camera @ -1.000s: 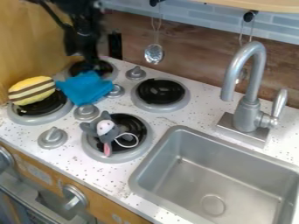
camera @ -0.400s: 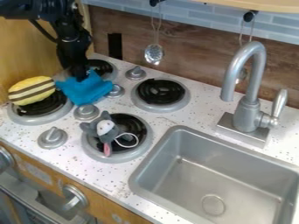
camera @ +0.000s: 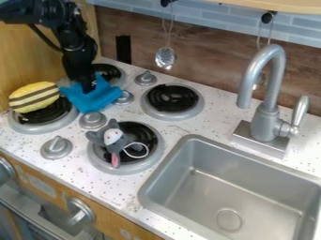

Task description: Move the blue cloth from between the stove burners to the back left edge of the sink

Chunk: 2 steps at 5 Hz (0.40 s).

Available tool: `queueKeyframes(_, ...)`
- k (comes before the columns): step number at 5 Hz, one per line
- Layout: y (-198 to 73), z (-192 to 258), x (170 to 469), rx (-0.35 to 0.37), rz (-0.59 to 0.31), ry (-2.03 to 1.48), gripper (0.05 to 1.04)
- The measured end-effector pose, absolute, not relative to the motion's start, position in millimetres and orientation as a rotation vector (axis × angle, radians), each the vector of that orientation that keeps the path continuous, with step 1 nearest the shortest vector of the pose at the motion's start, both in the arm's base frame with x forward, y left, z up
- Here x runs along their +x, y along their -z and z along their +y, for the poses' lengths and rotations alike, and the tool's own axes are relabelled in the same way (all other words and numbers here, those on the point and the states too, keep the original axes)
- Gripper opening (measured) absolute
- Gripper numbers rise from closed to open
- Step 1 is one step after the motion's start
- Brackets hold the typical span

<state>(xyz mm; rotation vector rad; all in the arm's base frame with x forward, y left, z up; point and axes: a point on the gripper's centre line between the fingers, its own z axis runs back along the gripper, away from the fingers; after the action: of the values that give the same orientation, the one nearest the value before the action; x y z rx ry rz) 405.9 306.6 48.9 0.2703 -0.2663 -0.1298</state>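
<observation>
Currently, tool [camera: 87,89] down at far left, its lower end against the blue cloth [camera: 94,99]. Open, closed or gripping: cannot tell, opening hidden. Cloth, one, bunched on the worktop [camera: 164,180], between the left and far-left burners, beside the yellow striped toy [camera: 34,96].

Counts: burners [camera: 173,98], four; knobs on the worktop [camera: 56,147], four; front knobs [camera: 80,211], two. Striped toy, one, on the left burner. Grey plush mouse [camera: 113,139], one, on the near burner, white loop to its right. Sink [camera: 235,187], one, near right; faucet [camera: 266,119], one, behind it. Hanging utensils [camera: 165,57], two, along the far wall.
</observation>
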Motion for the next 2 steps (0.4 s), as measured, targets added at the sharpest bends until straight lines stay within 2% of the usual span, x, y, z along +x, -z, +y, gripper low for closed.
queueKeyframes(2, -28.3, 308.3, 394.2, 0.267, -0.179, 0.135, 1.007)
